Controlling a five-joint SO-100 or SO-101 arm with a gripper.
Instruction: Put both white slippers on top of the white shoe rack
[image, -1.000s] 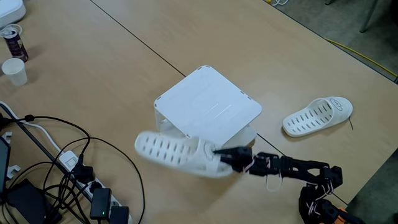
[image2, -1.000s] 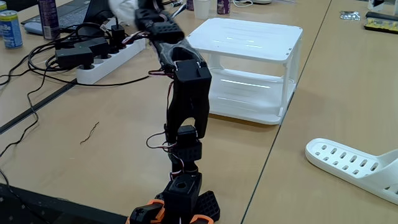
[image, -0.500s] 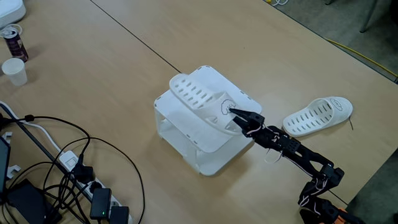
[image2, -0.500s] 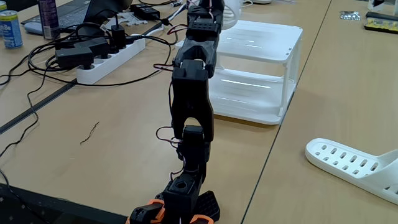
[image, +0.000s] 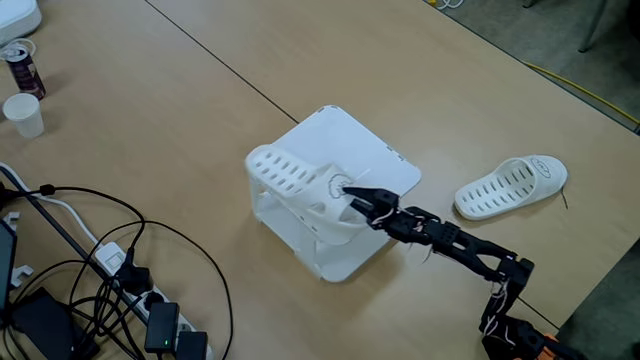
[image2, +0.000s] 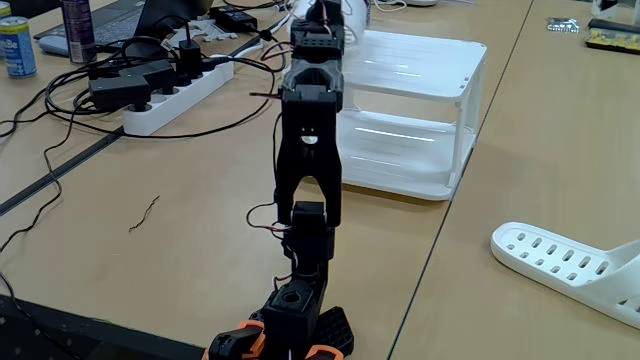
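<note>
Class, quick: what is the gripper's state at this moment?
Gripper: shut on a white slipper, held over the white shoe rack.

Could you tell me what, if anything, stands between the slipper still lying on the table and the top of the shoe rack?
Nothing visible does. The table slipper lies on bare tabletop beside the shoe rack. The gripper holds the other slipper over the rack's near edge, leaving most of the top bare.

Black arm before white shoe rack
</note>
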